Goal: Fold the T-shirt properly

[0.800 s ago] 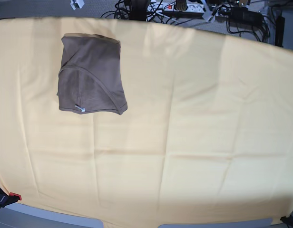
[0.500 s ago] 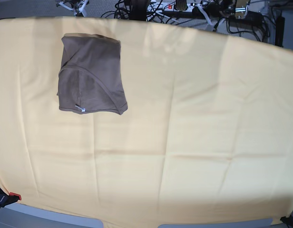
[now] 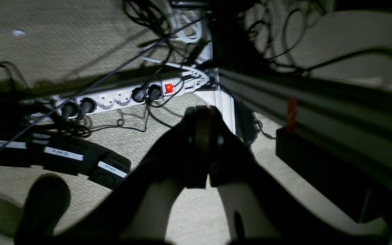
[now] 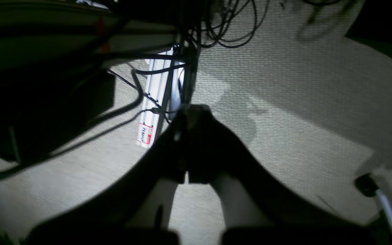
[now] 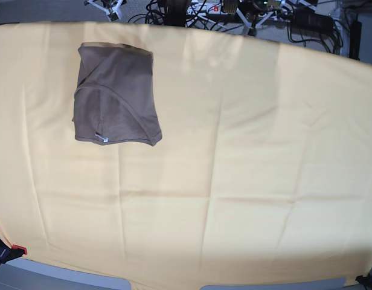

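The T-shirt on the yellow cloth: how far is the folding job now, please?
Done, it seems: the T-shirt lies as a compact folded bundle on the yellow cloth, its small tag at the near edge. In hand: nothing; the left gripper and right gripper look shut and empty, over the carpet floor beside a power strip. Left: probably nothing.

pale yellow cloth (image 5: 234, 181) over table, white power strip (image 3: 121, 97) w/ red switch, black cables (image 3: 141, 126) on carpet

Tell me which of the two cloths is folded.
The T-shirt: small, grey-brown, folded into a compact packet with a light tag at its front edge, at the far left of the table. The yellow cloth lies spread flat beneath it, covering the table.
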